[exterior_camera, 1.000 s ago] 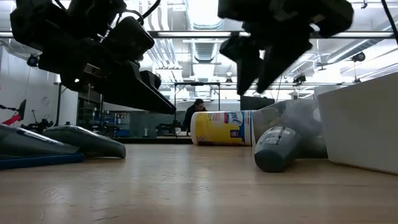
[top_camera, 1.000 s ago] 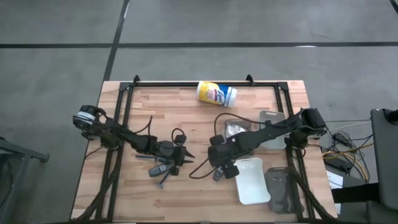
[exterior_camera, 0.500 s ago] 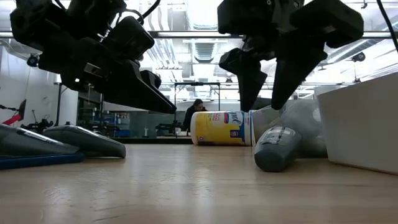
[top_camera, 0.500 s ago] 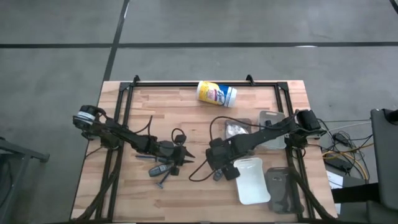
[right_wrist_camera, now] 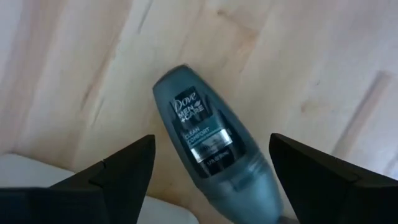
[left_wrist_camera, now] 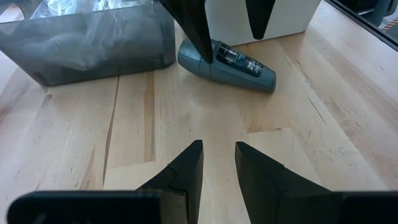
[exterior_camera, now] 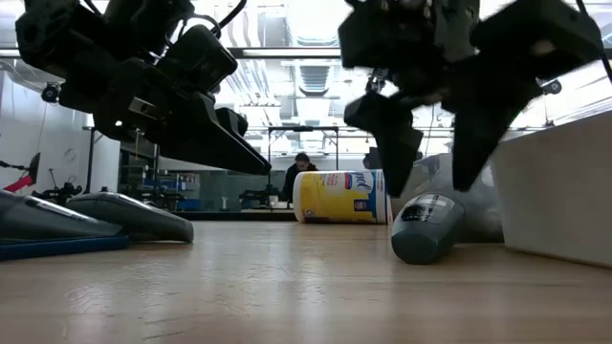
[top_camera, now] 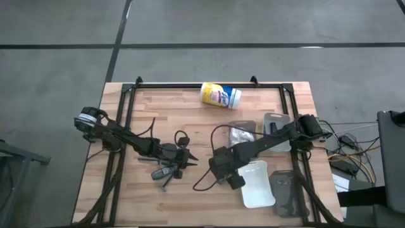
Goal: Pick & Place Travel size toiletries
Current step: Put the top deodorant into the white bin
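Observation:
A dark grey tube with a pale label (right_wrist_camera: 208, 140) lies on its side on the wood, next to the white tray (top_camera: 258, 190). My right gripper (right_wrist_camera: 211, 138) hangs over it, pointing steeply down and open wide. Its two fingers (exterior_camera: 394, 143) stand on either side of the tube (exterior_camera: 426, 226) without touching it. My left gripper (left_wrist_camera: 217, 155) stays low at the table's middle left, open by a narrow gap with nothing in it. More dark tubes and a slim stick (top_camera: 163, 172) lie on the table beside it.
A yellow-and-white canister (top_camera: 220, 95) lies on its side near the far edge. Clear trays (top_camera: 276, 121) sit at the right, and one (top_camera: 242, 132) has a crinkly packet in it. Another tray (top_camera: 288, 193) lies at the near right. A cable loops between the two arms.
My right gripper has come down over the grey tube and shifted a little toward the table's near edge. Its fingers have spread much wider. The tube has not moved.

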You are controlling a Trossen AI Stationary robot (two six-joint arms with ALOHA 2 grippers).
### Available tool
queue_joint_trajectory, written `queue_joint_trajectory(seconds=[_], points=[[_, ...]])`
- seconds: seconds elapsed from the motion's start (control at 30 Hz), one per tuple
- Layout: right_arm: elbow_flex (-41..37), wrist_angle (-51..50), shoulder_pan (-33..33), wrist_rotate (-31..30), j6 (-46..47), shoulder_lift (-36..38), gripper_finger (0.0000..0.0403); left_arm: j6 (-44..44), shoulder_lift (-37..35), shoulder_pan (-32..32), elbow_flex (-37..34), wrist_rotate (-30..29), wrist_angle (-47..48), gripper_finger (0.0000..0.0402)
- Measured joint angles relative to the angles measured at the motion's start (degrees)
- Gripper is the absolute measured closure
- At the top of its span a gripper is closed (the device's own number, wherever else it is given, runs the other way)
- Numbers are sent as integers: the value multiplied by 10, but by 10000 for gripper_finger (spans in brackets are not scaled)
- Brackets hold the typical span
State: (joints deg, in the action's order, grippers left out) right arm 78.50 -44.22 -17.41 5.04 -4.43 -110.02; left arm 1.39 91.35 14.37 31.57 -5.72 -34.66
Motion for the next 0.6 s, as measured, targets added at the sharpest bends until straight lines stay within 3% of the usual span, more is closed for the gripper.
queue_joint_trajectory(seconds=[0.23,0.6], points=[[27,-18,0,0,13,-53,101,1,0,0,0,0,6,302],[78,-107,0,-7,-32,-103,166,1,0,0,0,0,11,302]])
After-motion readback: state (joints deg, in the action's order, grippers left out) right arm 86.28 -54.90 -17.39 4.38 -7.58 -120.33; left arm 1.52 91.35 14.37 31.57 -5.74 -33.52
